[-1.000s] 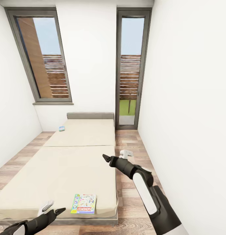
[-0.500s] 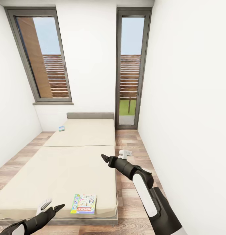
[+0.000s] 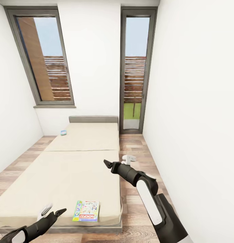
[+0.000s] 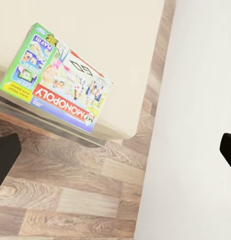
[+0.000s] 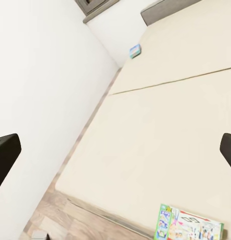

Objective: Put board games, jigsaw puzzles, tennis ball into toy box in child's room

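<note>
The robot faces the bed [image 3: 62, 168] from its near end, in a narrow white-walled room with two tall windows on the far wall. One board game, the Monopoly box [image 3: 86, 211], lies flat on the cream mattress close to the near edge, right of centre; it also shows in the left wrist view [image 4: 53, 77] and the right wrist view [image 5: 190, 225]. A second, small blue game box [image 3: 63, 132] sits at the far left of the mattress, near the grey headboard, well apart from the first.

The left end effector [image 3: 51, 213] hovers low just to the near left of the Monopoly box, not touching it, with its fingers spread; both dark fingertips sit at opposite edges of the left wrist view with the box beyond them, off to the upper left. That pose is not lined up for taking the box by its near edge. The right end effector [image 3: 115, 164] hangs above the right side of the mattress, also spread and holding nothing, probably kept clear while the left arm works.

Both games remain on the bed, so the carrying is not yet begun.
</note>
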{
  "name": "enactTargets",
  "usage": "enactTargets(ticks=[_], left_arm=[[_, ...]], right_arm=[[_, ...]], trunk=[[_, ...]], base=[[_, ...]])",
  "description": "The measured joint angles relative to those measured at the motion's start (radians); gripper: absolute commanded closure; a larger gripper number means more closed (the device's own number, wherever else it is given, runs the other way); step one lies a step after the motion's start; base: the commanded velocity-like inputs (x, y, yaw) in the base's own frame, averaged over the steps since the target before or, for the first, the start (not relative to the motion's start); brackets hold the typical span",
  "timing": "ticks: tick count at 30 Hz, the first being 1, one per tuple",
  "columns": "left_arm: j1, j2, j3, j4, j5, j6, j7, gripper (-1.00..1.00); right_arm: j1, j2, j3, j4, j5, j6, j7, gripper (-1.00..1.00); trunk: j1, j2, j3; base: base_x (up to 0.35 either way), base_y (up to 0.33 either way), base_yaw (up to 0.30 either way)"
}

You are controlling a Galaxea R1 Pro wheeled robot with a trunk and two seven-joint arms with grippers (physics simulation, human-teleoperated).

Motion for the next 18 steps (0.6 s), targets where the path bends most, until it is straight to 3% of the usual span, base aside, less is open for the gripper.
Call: enactTargets(ticks=[9, 18], left_arm=[[-0.006, 0.001, 0.057, -0.004, 0.010, 0.024, -0.002, -1.00], [-0.011, 0.002, 0.075, -0.006, 0.012, 0.064, 0.000, -1.00]], right_arm=[[0.000, 0.001, 0.034, 0.000, 0.001, -0.004, -0.002, -1.00], [0.000, 0.004, 0.044, 0.001, 0.001, -0.010, -0.008, -1.00]], trunk=[[0.035, -0.063, -0.028], [0.069, -0.126, -0.057]], base=[[0.000, 0.000, 0.000], [0.000, 0.000, 0.000]])
